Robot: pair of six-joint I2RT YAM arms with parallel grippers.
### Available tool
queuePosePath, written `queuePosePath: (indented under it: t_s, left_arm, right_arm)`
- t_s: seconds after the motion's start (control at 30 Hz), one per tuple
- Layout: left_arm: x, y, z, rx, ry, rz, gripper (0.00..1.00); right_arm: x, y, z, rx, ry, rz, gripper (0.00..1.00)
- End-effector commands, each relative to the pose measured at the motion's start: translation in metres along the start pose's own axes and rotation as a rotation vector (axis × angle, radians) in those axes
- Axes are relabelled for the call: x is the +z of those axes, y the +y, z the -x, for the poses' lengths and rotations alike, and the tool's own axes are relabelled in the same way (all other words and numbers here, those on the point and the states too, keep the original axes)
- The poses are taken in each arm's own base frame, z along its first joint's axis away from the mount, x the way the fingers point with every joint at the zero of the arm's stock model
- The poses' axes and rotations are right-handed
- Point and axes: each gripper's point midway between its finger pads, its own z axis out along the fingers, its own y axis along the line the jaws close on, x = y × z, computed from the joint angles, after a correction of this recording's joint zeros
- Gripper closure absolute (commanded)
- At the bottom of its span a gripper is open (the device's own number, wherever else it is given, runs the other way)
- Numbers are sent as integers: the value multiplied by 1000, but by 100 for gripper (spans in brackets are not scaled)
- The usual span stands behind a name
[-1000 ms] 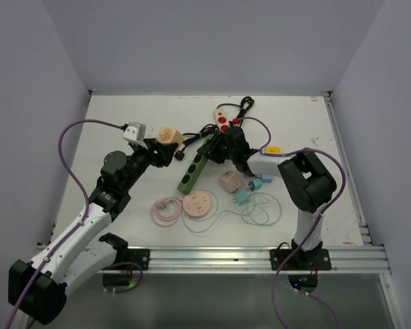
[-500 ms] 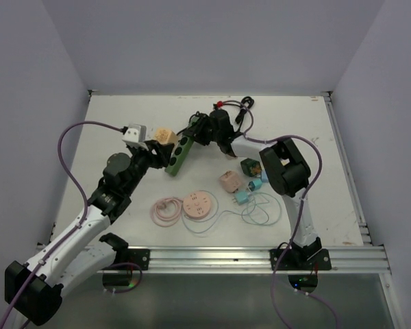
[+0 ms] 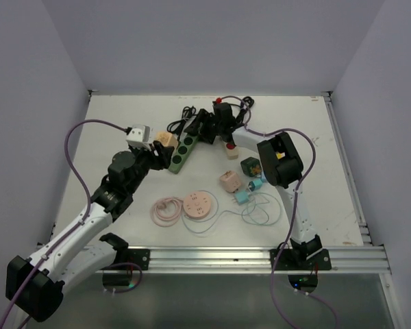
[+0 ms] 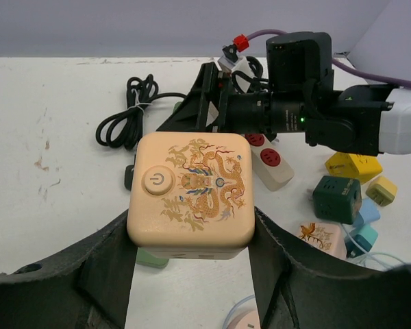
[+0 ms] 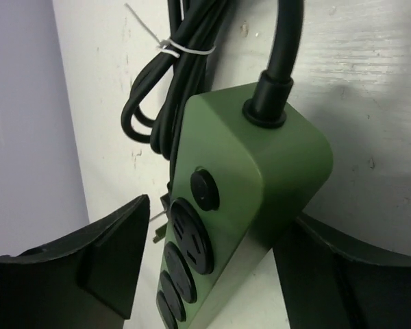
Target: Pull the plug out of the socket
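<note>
Beige and printed with a gold dragon, the cube (image 4: 190, 188) sat pinched between the two fingers of the left gripper (image 4: 192, 236), held up off the white table (image 3: 123, 116) left of centre. In the overhead view it only looked close to the green power strip (image 3: 180, 152), being held high above the table; the strip ran towards the far middle of the table. A sliver of green showed under the cube in the left wrist view, but the two were well apart. The cube's pins were not seated in the strip.

At the strip's far end, where the black cable (image 5: 171, 89) entered it, the right gripper (image 5: 212, 226) straddled the green body with its fingers spread. A clear gap showed on one side, and the other finger stood just beside the casing without visibly pressing it. The outlets seen from that wrist were bare.

As a judgement, the task looked done, with the cube already off the strip. One piece was gripped, the other was not held fast, and a wide open space separated cube from strip. What seemed left was to let go of the strip and put the cube down.
</note>
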Motion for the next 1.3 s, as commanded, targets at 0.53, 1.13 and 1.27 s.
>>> queuePosePath:
  t_s: [0.53,1.13,1.27]
  left_arm:
    - [12,-13,-2,-10,33,-51,100]
    - [71,-96,-124,-200,470,-358,94]
    - [83,-106,-142,-240,513,-377,91]
  right_arm:
    - [-126,29,50,-169,-6,-178,1]
    - [-327,35,3,-306,-212,-42,1]
    - [-354,25,-18,-352,-221,-53,1]
